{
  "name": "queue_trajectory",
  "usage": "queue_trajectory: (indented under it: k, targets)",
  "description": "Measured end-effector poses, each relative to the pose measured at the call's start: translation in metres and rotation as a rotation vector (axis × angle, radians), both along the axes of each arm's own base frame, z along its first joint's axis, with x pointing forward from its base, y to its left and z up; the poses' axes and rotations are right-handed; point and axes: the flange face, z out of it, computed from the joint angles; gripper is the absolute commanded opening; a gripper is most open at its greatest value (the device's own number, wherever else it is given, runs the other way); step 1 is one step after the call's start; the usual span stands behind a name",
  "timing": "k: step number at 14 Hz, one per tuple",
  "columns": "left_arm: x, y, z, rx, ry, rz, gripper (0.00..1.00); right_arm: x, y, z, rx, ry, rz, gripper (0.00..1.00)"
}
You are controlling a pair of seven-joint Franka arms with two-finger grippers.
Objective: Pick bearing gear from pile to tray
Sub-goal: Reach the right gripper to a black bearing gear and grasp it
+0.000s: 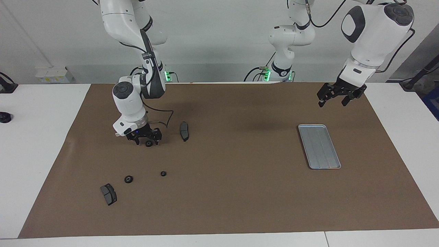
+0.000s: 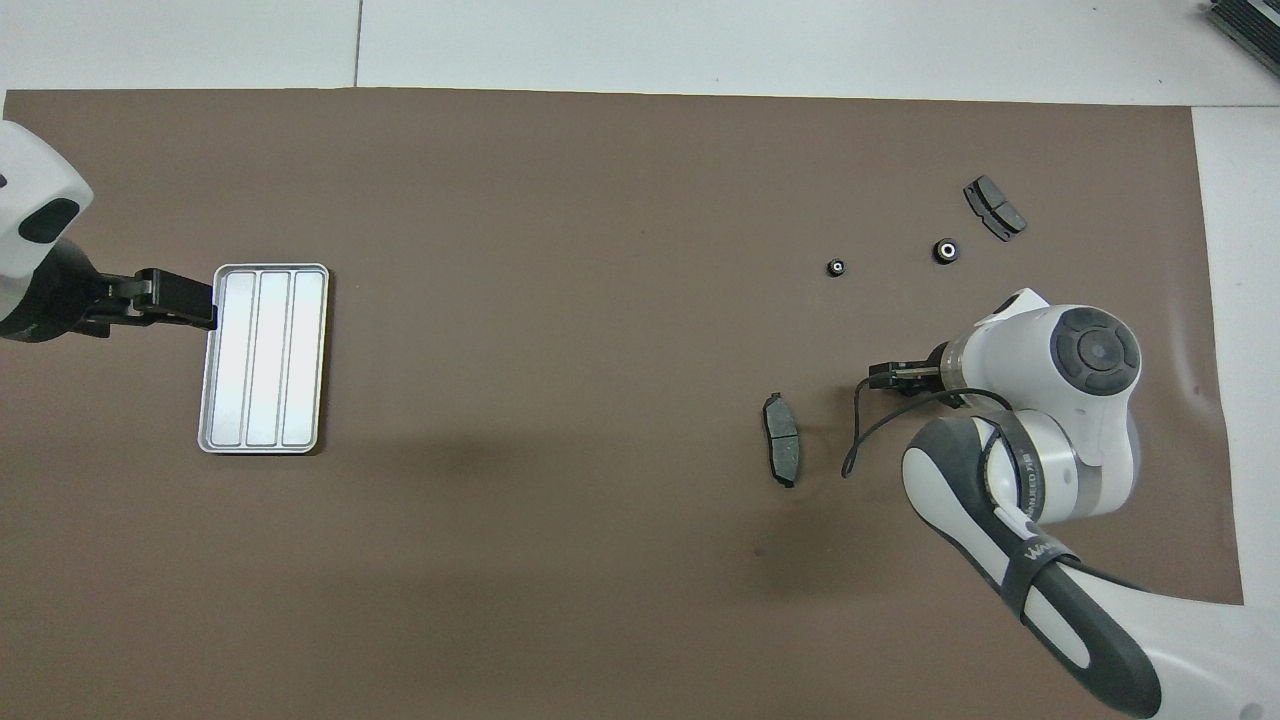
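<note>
A black bearing gear [image 1: 149, 143] lies on the brown mat at the right arm's end of the table. My right gripper [image 1: 148, 141] is down at the mat with its fingers open on either side of that gear. In the overhead view the right gripper [image 2: 885, 377] covers the gear. Two more gears [image 1: 128, 179] [image 1: 163, 174] lie farther from the robots. The silver ribbed tray [image 1: 319, 147] [image 2: 262, 360] sits empty toward the left arm's end. My left gripper [image 1: 332, 100] [image 2: 200, 300] waits open in the air over the mat beside the tray's nearer end.
One dark brake pad [image 1: 184, 131] [image 2: 781, 453] lies beside the right gripper, toward the table's middle. Another brake pad [image 1: 108, 194] [image 2: 994, 208] lies farthest from the robots, past the two loose gears [image 2: 945, 251] [image 2: 836, 267]. The brown mat [image 1: 233, 192] covers most of the white table.
</note>
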Motion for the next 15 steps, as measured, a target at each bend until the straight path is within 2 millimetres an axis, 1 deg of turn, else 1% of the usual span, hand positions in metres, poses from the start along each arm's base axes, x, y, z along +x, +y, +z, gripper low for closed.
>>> queue_trajectory:
  k: [1,2,5,6,8,10,12,15]
  targets:
    - [0.0,0.0,0.0,0.0,0.0,0.0,1.0,0.0,0.0,0.0,0.0,0.0,0.0,0.67]
    - [0.0,0.0,0.0,0.0,0.0,0.0,1.0,0.0,0.0,0.0,0.0,0.0,0.0,0.56]
    - [0.0,0.001,0.0,0.0,0.0,0.001,1.0,0.0,0.0,0.0,0.0,0.001,0.0,0.05]
    - [0.0,0.001,0.0,0.0,0.0,0.001,1.0,0.0,0.0,0.0,0.0,0.0,0.001,0.0]
    - [0.0,0.001,0.0,0.0,0.0,0.001,1.0,0.0,0.001,0.001,0.0,-0.002,0.001,0.0]
    - [0.0,0.001,0.0,0.0,0.0,0.001,1.0,0.002,0.005,0.007,0.006,-0.015,-0.009,0.0]
    - [0.0,0.001,0.0,0.0,0.0,0.001,1.0,0.007,0.022,0.02,0.015,-0.043,-0.033,0.0]
    - [0.0,0.001,0.0,0.0,0.0,0.001,1.0,0.016,0.063,0.045,0.035,-0.075,-0.093,0.0]
